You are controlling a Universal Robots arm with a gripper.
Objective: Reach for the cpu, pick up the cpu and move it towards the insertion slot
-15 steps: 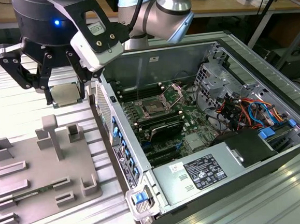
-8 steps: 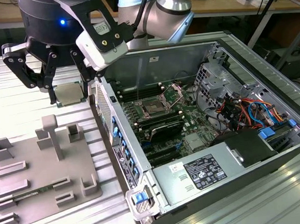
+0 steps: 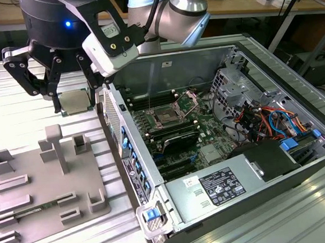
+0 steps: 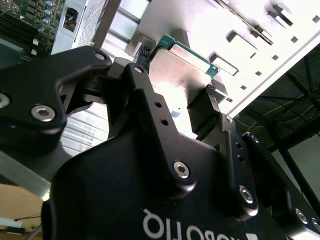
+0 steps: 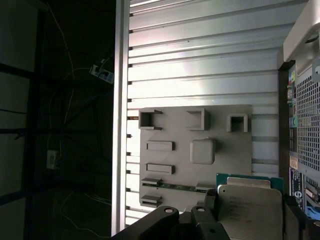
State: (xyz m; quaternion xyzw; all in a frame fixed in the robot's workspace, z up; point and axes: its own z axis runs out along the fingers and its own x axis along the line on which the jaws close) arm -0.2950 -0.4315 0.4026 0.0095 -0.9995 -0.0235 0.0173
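My gripper [image 3: 75, 99] is shut on the cpu [image 3: 75, 102], a small flat square chip with a silvery top, and holds it in the air at the exterior view's upper left. It hangs above the ribbed table, just outside the open computer case. In both wrist views the cpu [image 4: 181, 61] [image 5: 250, 212] sits clamped between the black fingers [image 4: 144, 82]. The insertion slot [image 3: 167, 116], a dark square socket with its shiny frame [image 3: 189, 100] raised, lies on the green board inside the case, toward the exterior view's right of the gripper.
A grey plastic tray [image 3: 41, 184] [image 5: 175, 135] with raised blocks and recesses lies on the table below the gripper. The case's side wall [image 3: 126, 152] stands between the cpu and the board. Drive cage and cables [image 3: 263, 116] fill the case's far side.
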